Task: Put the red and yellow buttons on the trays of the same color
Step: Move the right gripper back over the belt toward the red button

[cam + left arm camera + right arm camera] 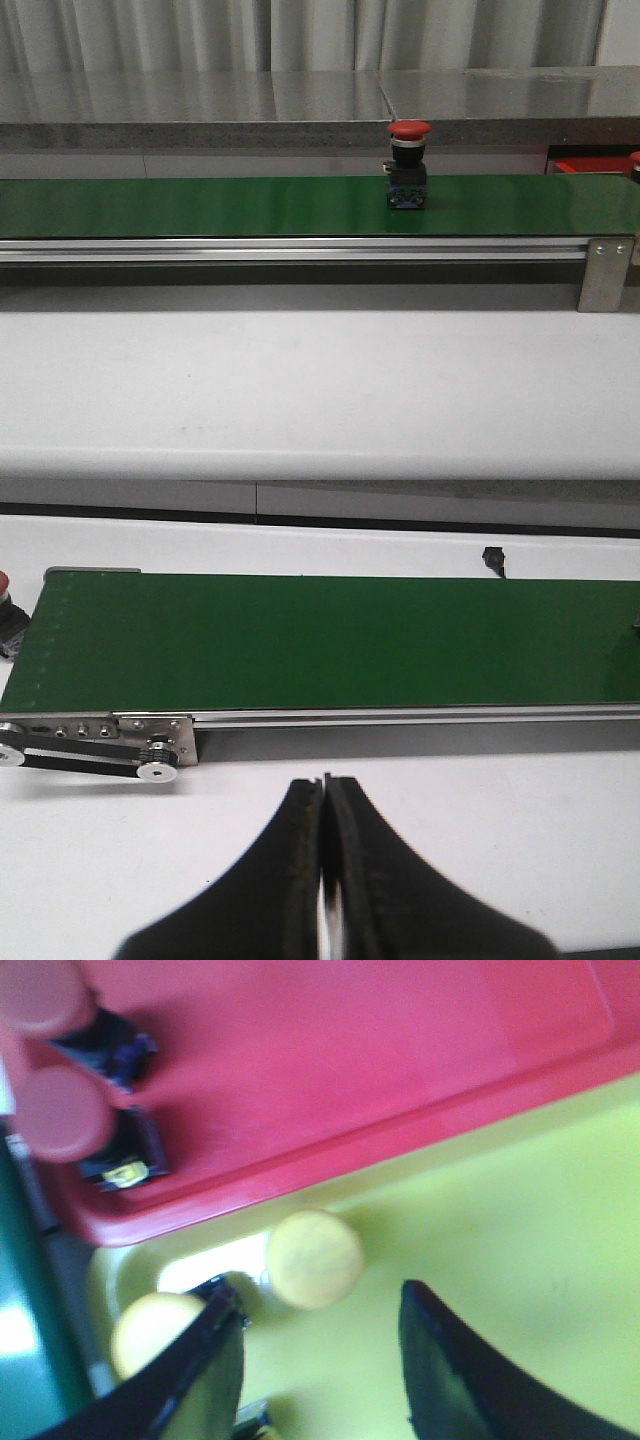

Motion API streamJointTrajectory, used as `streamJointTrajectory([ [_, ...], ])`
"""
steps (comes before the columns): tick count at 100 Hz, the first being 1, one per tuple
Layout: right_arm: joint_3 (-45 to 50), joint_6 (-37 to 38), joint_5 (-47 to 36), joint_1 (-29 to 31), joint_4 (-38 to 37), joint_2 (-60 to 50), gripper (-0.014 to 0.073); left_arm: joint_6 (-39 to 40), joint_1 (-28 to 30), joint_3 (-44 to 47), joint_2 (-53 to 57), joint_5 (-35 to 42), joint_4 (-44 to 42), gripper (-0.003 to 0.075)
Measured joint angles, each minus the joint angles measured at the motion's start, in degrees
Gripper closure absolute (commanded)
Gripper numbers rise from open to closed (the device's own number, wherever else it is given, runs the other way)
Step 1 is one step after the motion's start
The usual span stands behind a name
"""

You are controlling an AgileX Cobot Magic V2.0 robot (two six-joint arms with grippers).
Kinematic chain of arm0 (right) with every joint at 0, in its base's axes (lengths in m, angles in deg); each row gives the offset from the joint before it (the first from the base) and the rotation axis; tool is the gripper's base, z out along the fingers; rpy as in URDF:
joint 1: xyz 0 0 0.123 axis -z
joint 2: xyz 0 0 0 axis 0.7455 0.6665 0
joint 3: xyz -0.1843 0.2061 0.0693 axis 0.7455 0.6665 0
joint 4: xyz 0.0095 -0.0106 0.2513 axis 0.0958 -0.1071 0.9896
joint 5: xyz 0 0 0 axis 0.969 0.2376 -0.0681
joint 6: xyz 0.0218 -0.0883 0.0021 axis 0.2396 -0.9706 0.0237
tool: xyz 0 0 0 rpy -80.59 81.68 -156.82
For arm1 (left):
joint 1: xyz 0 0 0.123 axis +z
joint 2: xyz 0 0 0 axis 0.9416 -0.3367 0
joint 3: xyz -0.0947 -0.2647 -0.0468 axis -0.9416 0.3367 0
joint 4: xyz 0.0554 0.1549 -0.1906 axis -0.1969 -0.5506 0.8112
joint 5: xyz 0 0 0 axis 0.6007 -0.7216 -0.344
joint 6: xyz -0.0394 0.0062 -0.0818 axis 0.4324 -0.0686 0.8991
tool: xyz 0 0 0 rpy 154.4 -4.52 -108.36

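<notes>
A red button (409, 165) with a black and blue base stands upright on the green conveyor belt (200, 205), right of centre. In the right wrist view, two red buttons (62, 1112) (40, 995) rest on the red tray (330, 1080). Beside it, the yellow tray (530, 1220) holds a yellow button (313, 1258) and a second yellow button (155, 1330). My right gripper (320, 1295) hangs open over the yellow tray, holding nothing; the first yellow button lies just beyond its fingertips. My left gripper (325, 780) is shut and empty above the white table, short of the belt (330, 640).
The conveyor's metal rail (300, 250) and end bracket (605, 272) run along its near side. A pulley and drive belt (155, 770) sit at the conveyor's end, with a red button (5, 610) beside it. A small black part (492, 560) lies beyond the belt. A steel counter (300, 100) stands behind.
</notes>
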Motion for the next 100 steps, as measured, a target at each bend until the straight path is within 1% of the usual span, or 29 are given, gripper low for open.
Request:
streamJointTrajectory([
  [15, 0.00, -0.87, 2.55, -3.19, 0.00, -3.08, 0.0250, 0.00, 0.00, 0.00, 0.00, 0.00, 0.00, 0.0741],
  [24, 0.00, -1.37, 4.00, -5.71, 0.00, -3.98, 0.0198, 0.00, 0.00, 0.00, 0.00, 0.00, 0.00, 0.0741],
  [39, -0.76, -2.30, 5.97, -10.79, 0.43, -4.22, 0.0080, 0.00, 0.00, 0.00, 0.00, 0.00, 0.00, 0.0741],
  [45, -1.41, -2.75, 6.22, -13.02, 0.99, -4.22, 0.0055, 0.00, 0.00, 0.00, 0.00, 0.00, 0.00, 0.0741],
  [62, -5.07, -2.75, 7.68, -17.98, 3.46, -3.49, 0.0048, 0.00, 0.00, 0.00, 0.00, 0.00, 0.00, 0.0741],
  [73, -8.39, -5.15, 9.66, -20.57, 6.07, -1.20, 0.0046, 0.00, 0.00, 0.00, 0.00, 0.00, 0.00, 0.0741],
  [88, -12.40, -7.86, 12.55, -23.77, 9.02, 2.77, 0.0004, 0.00, 0.00, 0.00, 0.00, 0.00, 0.00, 0.0741],
  [100, -15.41, -9.86, 14.09, -26.16, 10.76, 5.09, 0.0002, 0.00, 0.00, 0.00, 0.00, 0.00, 0.00, 0.0741],
])
